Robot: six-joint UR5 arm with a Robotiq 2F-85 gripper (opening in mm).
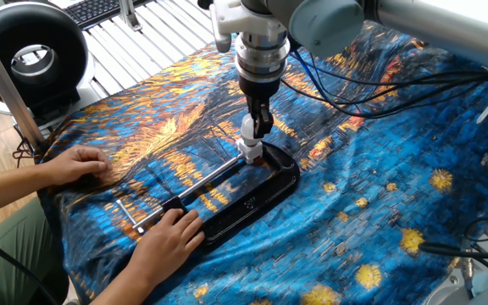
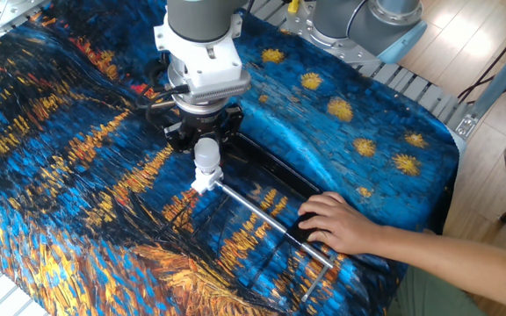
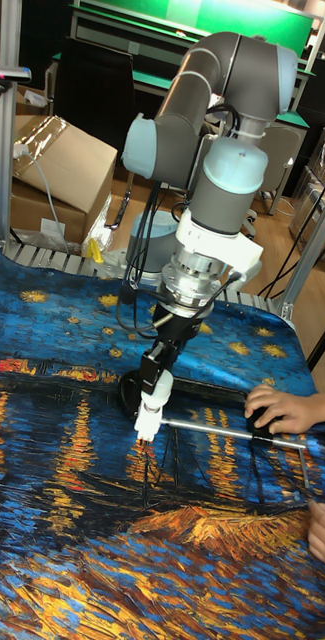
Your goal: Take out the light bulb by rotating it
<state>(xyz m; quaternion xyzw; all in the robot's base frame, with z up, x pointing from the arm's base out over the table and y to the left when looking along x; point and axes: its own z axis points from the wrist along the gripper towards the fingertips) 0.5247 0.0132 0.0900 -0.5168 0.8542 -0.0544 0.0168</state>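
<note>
Person's hand (image 1: pixel 169 234) presses black base (image 1: pixel 252 196) flat, so I judge socket can't spin with bulb. Metal rod (image 2: pixel 271 219) runs along base to white socket (image 2: pixel 202 182). Light bulb (image 2: pixel 206 156) upright in socket, pincer (image 2: pixel 202 140) closed around globe from above, ready for twisting. Patterned cloth (image 2: pixel 60 175) covers bench.

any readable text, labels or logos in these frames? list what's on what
No text reads legibly in any view.
Black base: a small pale mark on its top, too small to read.
Robot arm, hand, light bulb: no visible lettering.
Cardboard box: no print discernible.
</note>
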